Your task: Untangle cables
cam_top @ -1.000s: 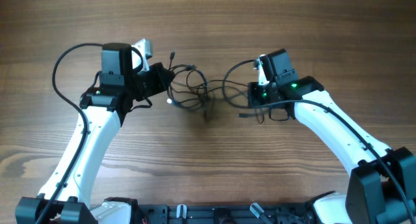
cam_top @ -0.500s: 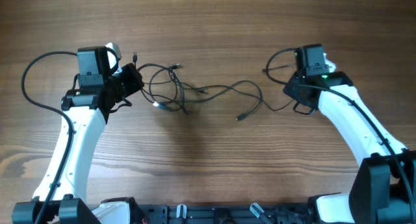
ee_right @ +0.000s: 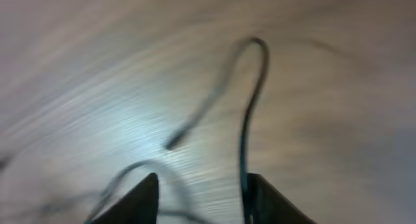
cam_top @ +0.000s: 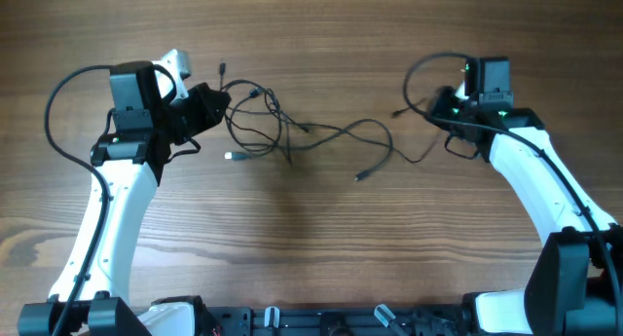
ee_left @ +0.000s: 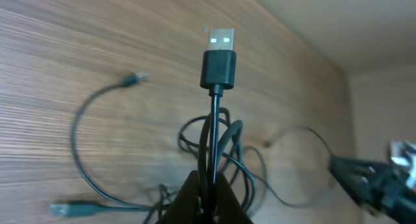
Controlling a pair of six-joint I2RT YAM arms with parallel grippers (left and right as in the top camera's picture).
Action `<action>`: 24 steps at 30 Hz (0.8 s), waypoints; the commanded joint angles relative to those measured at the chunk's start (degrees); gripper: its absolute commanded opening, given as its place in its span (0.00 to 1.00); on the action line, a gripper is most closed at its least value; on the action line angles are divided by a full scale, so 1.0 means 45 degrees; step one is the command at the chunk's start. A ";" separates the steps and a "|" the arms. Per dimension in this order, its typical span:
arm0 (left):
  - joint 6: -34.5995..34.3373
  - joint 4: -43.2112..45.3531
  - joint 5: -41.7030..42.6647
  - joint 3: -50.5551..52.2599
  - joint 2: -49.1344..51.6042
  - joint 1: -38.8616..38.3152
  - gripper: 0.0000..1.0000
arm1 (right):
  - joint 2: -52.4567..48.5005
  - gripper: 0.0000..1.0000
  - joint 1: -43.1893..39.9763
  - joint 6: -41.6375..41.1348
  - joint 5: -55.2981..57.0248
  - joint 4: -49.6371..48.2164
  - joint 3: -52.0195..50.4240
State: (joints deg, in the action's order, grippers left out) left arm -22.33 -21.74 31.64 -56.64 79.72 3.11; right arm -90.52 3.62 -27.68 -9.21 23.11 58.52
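- Left gripper (cam_top: 219,104): jaws closed tight on one strand of the cables (cam_top: 292,133). My wrist view shows that strand rising from between the fingertips to a USB plug (ee_left: 218,55) standing upright above them.
- Change noted: a second ago both grippers sat close together over a dense knot. I have since drawn them well apart, and in the last half second the left has eased back slightly toward centre.
- Centre: the cables now lie strung out along the table (cam_top: 311,248). A cluster of crossed loops sits just beside the left gripper, and a long wavy run leads right, with one loose plug end near the middle.
- Right gripper (cam_top: 443,112): wrist view blurred. The jaws stand apart with bare wood between them. A strand runs up against the inner face of one finger and arcs over to a free end, and I judge it is not pinched.
- Assessment: the spread has opened the right half. The remaining tangle is the left cluster, which I judge needs the next pull.
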 commanded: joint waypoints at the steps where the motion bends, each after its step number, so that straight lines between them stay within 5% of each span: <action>1: 0.0248 -0.0034 0.1710 -0.0102 0.0049 -0.0073 0.04 | 0.0185 0.51 0.0199 0.2215 -0.5251 -0.0636 -0.0024; 7: 0.0253 -0.0019 0.1962 -0.0102 0.0049 -0.0622 0.04 | 0.0185 0.52 0.1112 0.2822 -0.6183 -0.0529 -0.0024; 14: 0.0612 -0.0078 0.1938 -0.0102 0.0049 -0.1166 0.04 | 0.0185 0.53 0.2118 0.2123 -0.3881 -0.0287 -0.0024; 24: 0.0593 -0.0797 0.0471 -0.0102 0.0049 -0.1685 0.04 | 0.0185 0.59 0.2195 -0.3303 0.3172 0.3002 -0.0024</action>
State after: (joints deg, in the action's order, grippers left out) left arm -20.82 -25.47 35.14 -56.62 79.72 -3.36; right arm -90.52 13.47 -31.83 -8.73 34.41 58.46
